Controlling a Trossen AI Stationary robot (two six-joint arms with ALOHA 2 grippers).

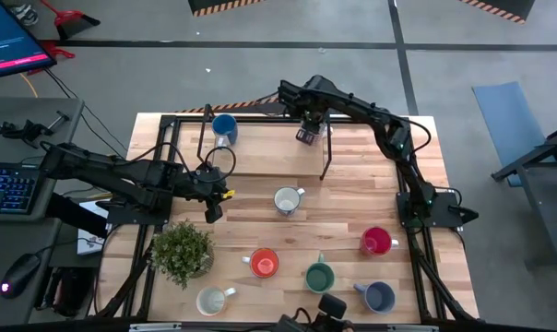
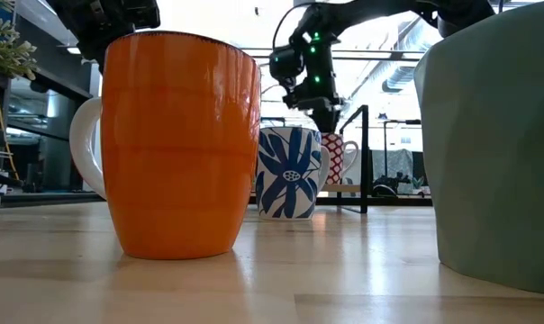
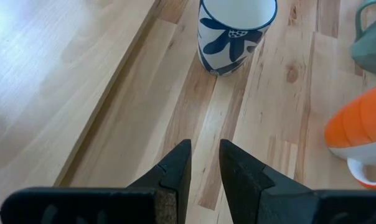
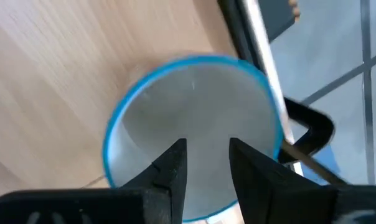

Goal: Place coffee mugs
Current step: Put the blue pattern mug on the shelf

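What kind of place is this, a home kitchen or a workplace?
Most likely a robotics lab or workshop, not a kitchen. The wooden table carries two mounted robot arms, a keyboard and monitor stand beside it, and the concrete floor has hazard-striped tape.

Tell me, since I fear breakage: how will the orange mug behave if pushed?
The orange mug looks like rigid ceramic, probably breakable if dropped. Its glossy glaze may be slippery. Its broad flat base suggests sliding rather than tipping.
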